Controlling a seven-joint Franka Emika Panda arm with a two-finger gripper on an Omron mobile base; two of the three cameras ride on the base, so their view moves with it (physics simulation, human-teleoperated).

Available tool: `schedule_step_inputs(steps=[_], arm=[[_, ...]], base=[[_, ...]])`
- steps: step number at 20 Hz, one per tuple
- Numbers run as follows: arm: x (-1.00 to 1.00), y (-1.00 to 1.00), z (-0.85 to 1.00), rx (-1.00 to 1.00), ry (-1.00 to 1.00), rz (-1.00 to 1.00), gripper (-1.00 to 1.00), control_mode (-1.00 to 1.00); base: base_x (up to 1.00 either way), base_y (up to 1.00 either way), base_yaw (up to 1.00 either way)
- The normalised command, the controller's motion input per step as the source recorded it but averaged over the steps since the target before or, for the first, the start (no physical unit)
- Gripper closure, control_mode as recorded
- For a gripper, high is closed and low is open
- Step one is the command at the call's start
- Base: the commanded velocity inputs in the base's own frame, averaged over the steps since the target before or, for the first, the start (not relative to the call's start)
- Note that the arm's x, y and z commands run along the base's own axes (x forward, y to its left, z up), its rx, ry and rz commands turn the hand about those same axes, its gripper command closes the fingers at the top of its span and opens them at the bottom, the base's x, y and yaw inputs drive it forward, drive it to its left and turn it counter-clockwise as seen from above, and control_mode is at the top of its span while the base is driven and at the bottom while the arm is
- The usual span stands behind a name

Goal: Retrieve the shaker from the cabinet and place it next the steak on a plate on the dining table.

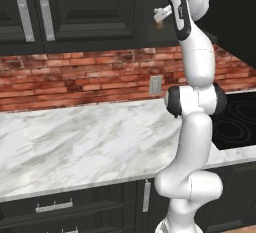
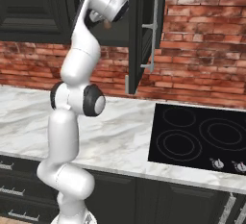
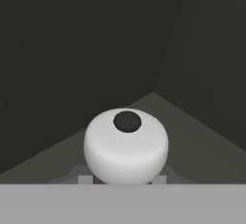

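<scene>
Left base view has the arm stretched tall, elbow over the marble counter [image 1: 75, 142], forearm reaching up into the dark cabinet [image 1: 100, 7], and the gripper [image 1: 161, 18] is level with the cabinet's open bay, a small brown shape, the shaker [image 1: 160, 25], right at it. Over to the right base view: the cabinet's open door [image 2: 144, 31] swings out just right of the wrist, its silver handle hanging beside the arm, so room on that side is tight; the cooktop [image 2: 202, 136] lies low and well clear to the right. Hand view now: the shaker's white rounded top, with its dark hole, sits between the fingertips on the cabinet floor, dark walls meeting in a corner behind it, and the fingers are closed in on it.
</scene>
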Motion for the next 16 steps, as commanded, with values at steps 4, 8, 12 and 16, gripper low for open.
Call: schedule_step_inputs(steps=[4, 8, 12, 16], arm=[[-0.96, 0.15, -0.1, -0.06, -0.17, 0.0, 1.0, -1.0], [-1.0, 0.11, -0.06, -0.05, -0.12, 0.0, 1.0, -1.0], [-1.0, 0.13, -0.39, -0.03, -0.17, -0.02, 1.0, -1.0], [-1.0, 0.16, -0.49, 0.0, -0.18, -0.01, 1.0, -1.0]], base=[[0.0, 0.0, 0.0], [0.0, 0.0, 0.0], [0.0, 0.0, 0.0], [0.0, 0.0, 0.0]])
